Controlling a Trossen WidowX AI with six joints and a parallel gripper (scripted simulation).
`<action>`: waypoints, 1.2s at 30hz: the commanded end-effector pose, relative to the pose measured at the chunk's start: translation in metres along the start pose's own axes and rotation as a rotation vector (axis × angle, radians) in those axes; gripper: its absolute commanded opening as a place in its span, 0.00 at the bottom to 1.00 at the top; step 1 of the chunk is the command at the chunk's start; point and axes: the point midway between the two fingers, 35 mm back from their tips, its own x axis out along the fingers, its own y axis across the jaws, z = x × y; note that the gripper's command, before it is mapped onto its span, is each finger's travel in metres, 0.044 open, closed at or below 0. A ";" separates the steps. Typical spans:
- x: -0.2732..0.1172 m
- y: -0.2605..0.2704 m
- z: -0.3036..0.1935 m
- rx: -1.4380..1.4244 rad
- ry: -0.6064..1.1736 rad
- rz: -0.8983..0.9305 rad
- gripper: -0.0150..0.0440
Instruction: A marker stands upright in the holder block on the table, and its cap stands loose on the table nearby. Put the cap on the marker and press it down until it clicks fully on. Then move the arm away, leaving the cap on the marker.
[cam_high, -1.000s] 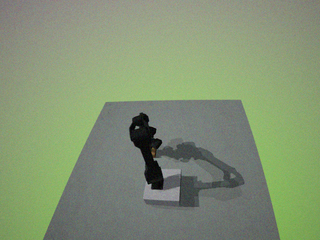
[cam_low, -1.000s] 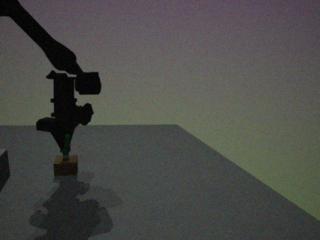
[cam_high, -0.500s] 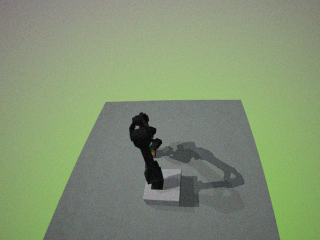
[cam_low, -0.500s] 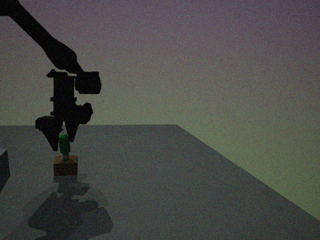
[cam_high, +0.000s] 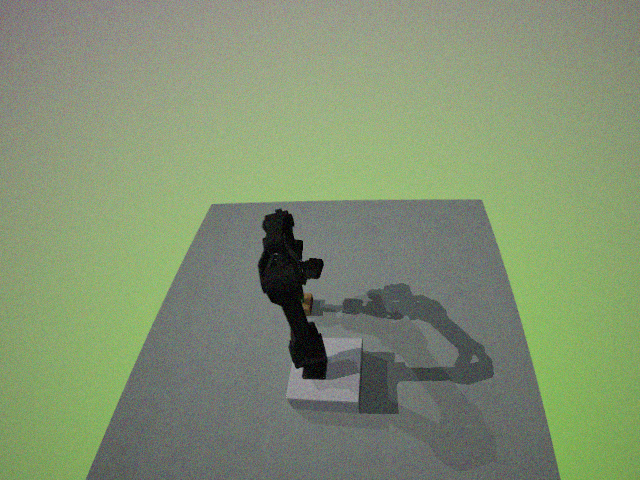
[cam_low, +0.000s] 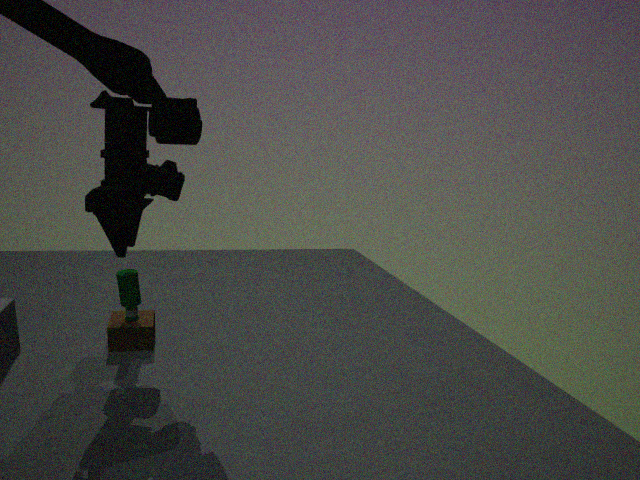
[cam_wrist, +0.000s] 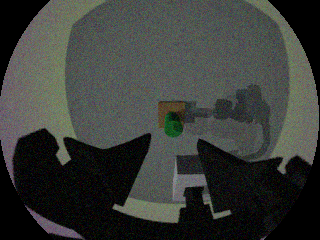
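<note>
The green cap (cam_low: 128, 288) (cam_wrist: 173, 127) sits over the top of the marker and leans slightly to the left in the exterior view. A short pale part of the marker (cam_low: 131, 313) shows between the cap and the orange-brown holder block (cam_low: 130, 338) (cam_wrist: 165, 111) (cam_high: 308, 304). How far down the cap sits cannot be told. My gripper (cam_low: 122, 254) (cam_wrist: 174, 139) is open and empty, a little above the cap, with its fingertips apart on either side of the cap in the wrist view. In the top view the arm hides the marker and cap.
The white base block (cam_high: 330, 390) (cam_wrist: 187, 185) stands under the arm, nearer the top camera than the holder. The arm's dark shadow falls across the grey table (cam_high: 423, 237) (cam_low: 361, 361). The table's far edge lies beyond the holder.
</note>
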 end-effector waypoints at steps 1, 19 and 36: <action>0.002 0.000 -0.001 -0.122 -0.005 0.000 0.60; 0.003 0.000 -0.001 -0.122 -0.005 0.000 0.25; 0.027 -0.001 0.000 -0.122 -0.005 0.000 0.25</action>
